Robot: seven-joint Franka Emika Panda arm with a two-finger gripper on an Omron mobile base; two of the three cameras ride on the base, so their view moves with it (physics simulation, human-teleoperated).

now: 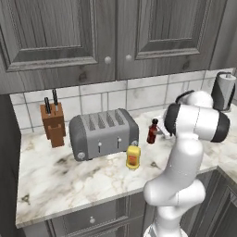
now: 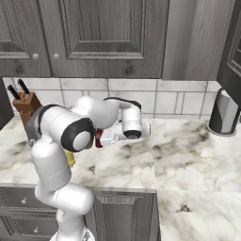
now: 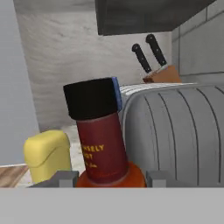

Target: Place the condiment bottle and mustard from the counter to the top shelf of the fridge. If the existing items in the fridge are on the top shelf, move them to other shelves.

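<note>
- Gripper (image 3: 111,177) clamped on the red condiment bottle (image 3: 105,144), which stands upright on the marbled counter (image 1: 60,178).
- Yellow mustard (image 1: 133,157) stands before the grey toaster (image 1: 104,133).

Setting: domestic kitchen. Evidence: white-grey marbled stone surface (image 1: 69,178) over dark grey panelled cabinet fronts (image 1: 92,217); matching dark grey wall cupboards (image 1: 60,37) above; pale tiled backsplash (image 1: 139,95); grey four-slot toaster (image 1: 104,133); brown wooden knife block with black handles (image 1: 53,122); dark paper-towel holder (image 1: 223,91) in the corner.
</note>
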